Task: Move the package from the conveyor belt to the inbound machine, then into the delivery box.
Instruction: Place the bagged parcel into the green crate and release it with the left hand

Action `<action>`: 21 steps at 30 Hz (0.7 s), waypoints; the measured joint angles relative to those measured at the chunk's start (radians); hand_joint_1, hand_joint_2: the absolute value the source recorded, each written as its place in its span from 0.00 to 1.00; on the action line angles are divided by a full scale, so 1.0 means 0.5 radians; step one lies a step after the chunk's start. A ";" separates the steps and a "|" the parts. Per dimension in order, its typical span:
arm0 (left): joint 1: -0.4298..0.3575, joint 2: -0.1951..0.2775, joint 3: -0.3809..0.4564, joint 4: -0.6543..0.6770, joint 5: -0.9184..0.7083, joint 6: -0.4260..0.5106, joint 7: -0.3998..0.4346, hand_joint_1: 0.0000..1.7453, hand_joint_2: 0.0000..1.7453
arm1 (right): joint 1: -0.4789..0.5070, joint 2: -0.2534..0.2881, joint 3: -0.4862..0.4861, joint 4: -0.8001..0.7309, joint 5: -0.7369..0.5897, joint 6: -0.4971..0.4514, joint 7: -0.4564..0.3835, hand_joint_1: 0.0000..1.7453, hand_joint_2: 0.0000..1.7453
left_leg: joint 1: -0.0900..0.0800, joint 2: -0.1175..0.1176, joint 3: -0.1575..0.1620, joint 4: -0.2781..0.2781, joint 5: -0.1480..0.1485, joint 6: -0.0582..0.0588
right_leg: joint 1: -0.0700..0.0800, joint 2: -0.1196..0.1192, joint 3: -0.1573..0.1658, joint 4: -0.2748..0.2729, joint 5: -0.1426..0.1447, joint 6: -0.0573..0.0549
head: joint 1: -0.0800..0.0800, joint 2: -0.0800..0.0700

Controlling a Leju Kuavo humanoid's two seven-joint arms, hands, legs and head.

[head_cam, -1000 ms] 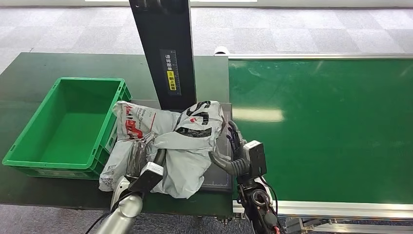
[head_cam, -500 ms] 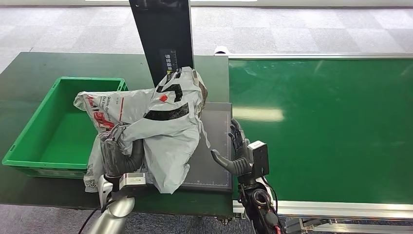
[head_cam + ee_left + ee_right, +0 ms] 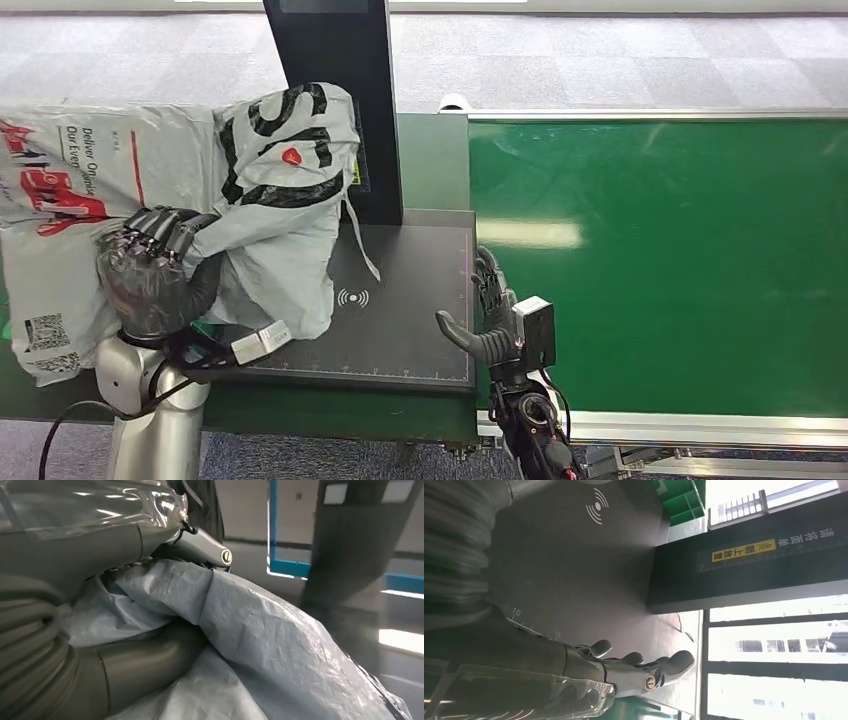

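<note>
A grey plastic mail package [image 3: 150, 200] with red and black print hangs raised at the left, above the spot where the green box stood earlier. My left hand [image 3: 155, 270] grips it from below, fingers curled into the plastic; the left wrist view has crumpled grey package film [image 3: 260, 630] pressed against that left hand [image 3: 100, 555]. My right hand [image 3: 488, 315] is open with nothing in it, at the right edge of the dark scanner plate [image 3: 400, 330] of the inbound machine. The right wrist view looks past the right hand [image 3: 624, 667] over the plate [image 3: 574, 565].
The machine's black post [image 3: 335, 90] rises behind the plate. The green conveyor belt [image 3: 660, 260] lies to the right with a metal front rail [image 3: 700, 428]. A corner of the green delivery box [image 3: 676, 502] sits beyond the plate.
My left hand has lifted the package off the scanner plate and carried it left and up, hiding the green box. The right hand is still open and stays by the plate's edge.
</note>
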 joint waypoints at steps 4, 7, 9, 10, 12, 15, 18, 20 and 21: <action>-0.220 0.086 0.327 0.223 -0.392 0.000 0.417 1.00 1.00 | 0.023 -0.012 0.005 -0.062 -0.011 -0.001 -0.016 0.00 1.00 | 0.001 0.009 0.001 0.000 0.001 -0.001 | 0.001 0.007 -0.002 0.002 0.003 -0.004 | 0.000 0.000; -0.337 0.251 0.421 0.462 -0.512 0.000 0.839 1.00 1.00 | 0.035 -0.023 0.015 -0.096 -0.023 -0.001 -0.018 0.00 1.00 | 0.002 0.013 0.001 0.000 0.001 -0.001 | 0.002 0.012 -0.004 0.002 0.004 -0.005 | 0.001 0.000; -0.428 0.395 0.430 0.705 -0.545 -0.005 1.099 1.00 1.00 | 0.038 -0.028 0.022 -0.110 -0.032 0.001 -0.018 0.00 1.00 | 0.002 0.015 0.000 0.000 0.001 -0.002 | 0.003 0.014 -0.006 0.003 0.004 -0.005 | 0.001 0.000; -0.479 0.472 0.426 0.844 -0.553 -0.014 1.220 1.00 1.00 | 0.038 -0.031 0.024 -0.115 -0.037 0.003 -0.017 0.00 1.00 | 0.002 0.016 0.000 0.000 0.001 -0.002 | 0.003 0.015 -0.007 0.003 0.004 -0.005 | 0.000 0.001; -0.564 0.596 0.400 1.090 -0.561 -0.038 1.416 1.00 1.00 | 0.038 -0.034 0.025 -0.121 -0.043 0.006 -0.016 0.00 1.00 | 0.003 0.020 0.000 0.000 0.001 -0.002 | 0.004 0.017 -0.008 0.003 0.004 -0.005 | 0.000 0.001; -0.653 0.718 0.350 1.366 -0.564 -0.091 1.543 1.00 1.00 | 0.038 -0.037 0.027 -0.125 -0.047 0.008 -0.014 0.00 1.00 | 0.003 0.023 -0.001 0.000 0.001 -0.002 | 0.003 0.020 -0.009 0.003 0.004 -0.005 | 0.001 0.000; -0.741 0.812 0.307 1.611 -0.568 -0.236 1.644 1.00 1.00 | 0.040 -0.039 0.031 -0.135 -0.047 0.020 -0.007 0.00 1.00 | 0.002 0.024 -0.002 0.000 0.001 -0.003 | 0.003 0.022 -0.010 0.003 0.005 -0.006 | 0.001 0.001; -0.788 0.868 0.274 1.744 -0.565 -0.379 1.721 1.00 1.00 | 0.044 -0.045 0.031 -0.145 -0.045 0.036 0.002 0.00 1.00 | 0.002 0.025 -0.002 0.000 0.000 -0.003 | 0.003 0.024 -0.011 0.003 0.005 -0.006 | 0.001 0.001; -0.806 0.892 0.258 1.802 -0.564 -0.448 1.749 1.00 1.00 | 0.046 -0.048 0.030 -0.150 -0.043 0.044 0.007 0.00 1.00 | 0.002 0.025 -0.002 0.000 0.000 -0.003 | 0.003 0.024 -0.011 0.003 0.005 -0.006 | 0.001 0.001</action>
